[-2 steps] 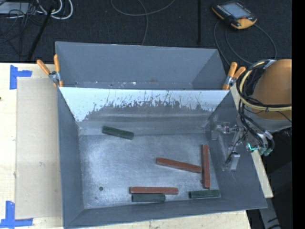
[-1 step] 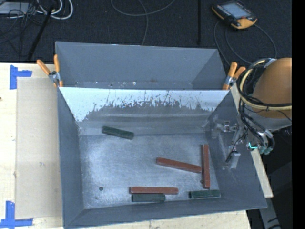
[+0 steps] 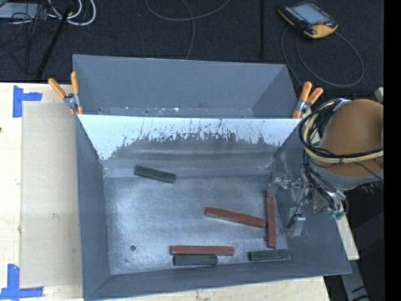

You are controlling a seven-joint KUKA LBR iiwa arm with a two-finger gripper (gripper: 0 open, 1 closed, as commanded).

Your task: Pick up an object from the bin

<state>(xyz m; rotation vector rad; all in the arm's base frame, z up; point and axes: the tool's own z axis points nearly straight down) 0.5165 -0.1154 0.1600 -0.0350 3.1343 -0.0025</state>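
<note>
The gripper (image 3: 294, 219) sits low at the right wall of the grey metal bin (image 3: 182, 93), just beside a reddish-brown flat stick (image 3: 270, 221) lying along that wall. A slanted reddish-brown stick (image 3: 235, 217) seems to touch it. Along the front lie a level reddish-brown stick (image 3: 202, 250), a dark green stick (image 3: 195, 260) touching it and a right-hand green stick (image 3: 269, 254) (a far green stick (image 3: 155, 175) lies well apart).

You can count three red-brown bars (image 3: 235, 217) (image 3: 270, 220) (image 3: 202, 250) in the bin (image 3: 188, 99), toward its near right corner, and three dark green bars (image 3: 155, 174) (image 3: 195, 260) (image 3: 269, 254) on its floor.
</note>
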